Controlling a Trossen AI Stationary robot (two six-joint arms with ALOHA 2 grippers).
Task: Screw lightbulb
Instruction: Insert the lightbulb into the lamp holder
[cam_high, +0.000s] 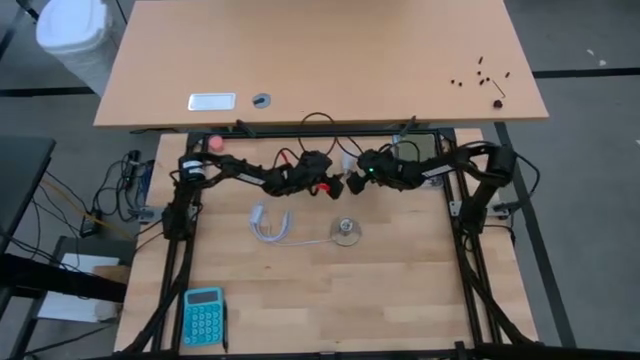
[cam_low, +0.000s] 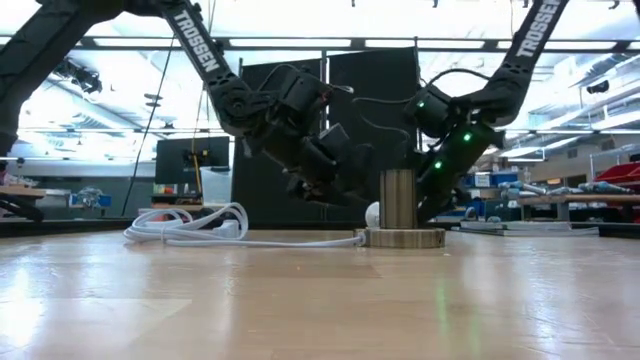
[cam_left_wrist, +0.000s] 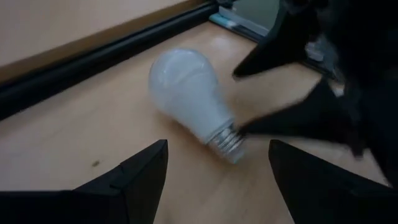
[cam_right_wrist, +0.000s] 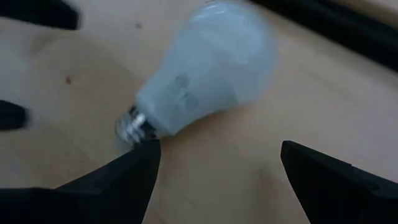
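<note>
The white lightbulb (cam_left_wrist: 186, 93) lies on its side on the wooden table, its silvery screw base (cam_left_wrist: 227, 142) resting on the wood. My left gripper (cam_left_wrist: 217, 146) stands open just short of the base, with nothing between its fingers. My right gripper (cam_right_wrist: 219, 144) is open too and comes at the bulb (cam_right_wrist: 205, 62) from the opposite side. Both grippers meet near the table's far middle (cam_high: 342, 183). The round socket (cam_high: 346, 232) with its white cord (cam_high: 272, 225) sits nearer the front. In the low view the bulb (cam_low: 372, 213) peeks out behind the socket (cam_low: 400, 215). My right gripper has one fingertip (cam_right_wrist: 148, 152) right beside the bulb's screw base (cam_right_wrist: 132, 127), slanting down from the table's right. I cannot tell whether it touches the base. The bulb lies flat on the table.
A black frame rail (cam_left_wrist: 93, 62) runs along the table's far edge close behind the bulb. A small pink ball (cam_high: 214, 143) sits at the far left and a blue calculator (cam_high: 203, 315) at the near left corner.
</note>
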